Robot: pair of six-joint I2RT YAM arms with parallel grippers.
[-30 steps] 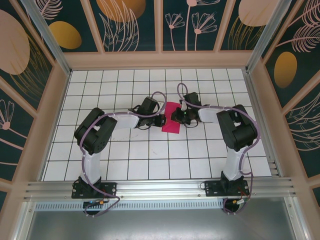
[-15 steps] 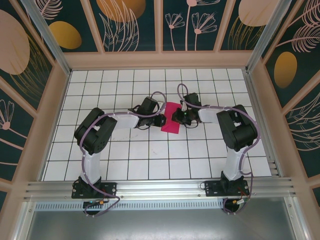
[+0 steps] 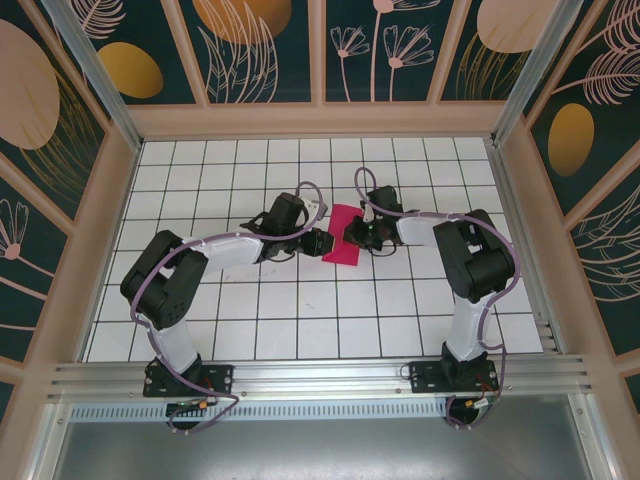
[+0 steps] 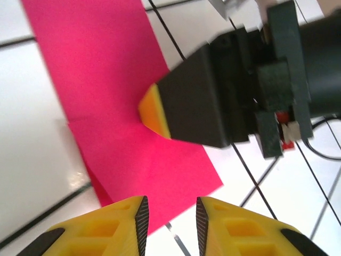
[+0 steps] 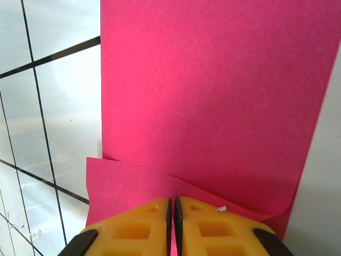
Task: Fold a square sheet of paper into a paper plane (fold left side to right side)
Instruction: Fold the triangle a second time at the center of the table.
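White tiled table (image 3: 300,320) with a dark grid, boxed in by flowered wall panels (image 3: 270,50).

1. Near edge: both arm bases are bolted to a metal rail (image 3: 320,372). The arms reach inward and meet at mid-table.
2. Left gripper (image 4: 170,202): the jaws stand parted and grasp nothing. They sit just off one corner of the pink sheet (image 3: 338,248).
3. Right gripper (image 5: 172,200): the fingers are clenched together and the tips bear down on the sheet. Whether a layer is nipped between them cannot be told.
4. Sheet: it lies flat between the two grippers, doubled over into a narrow rectangle. The long axis runs near to far, with the far end leaning slightly right. There is no nose yet, so it points nowhere. A strip of the lower layer shows past the upper one, so the edges do not match.

Hazards, as judged:
- A left finger could snag the loose upper layer on withdrawal and reopen or drag the fold.
- The crease looks soft. If the right tips lift early, the layer may spring up.
- Mismatched edges would skew every later fold.
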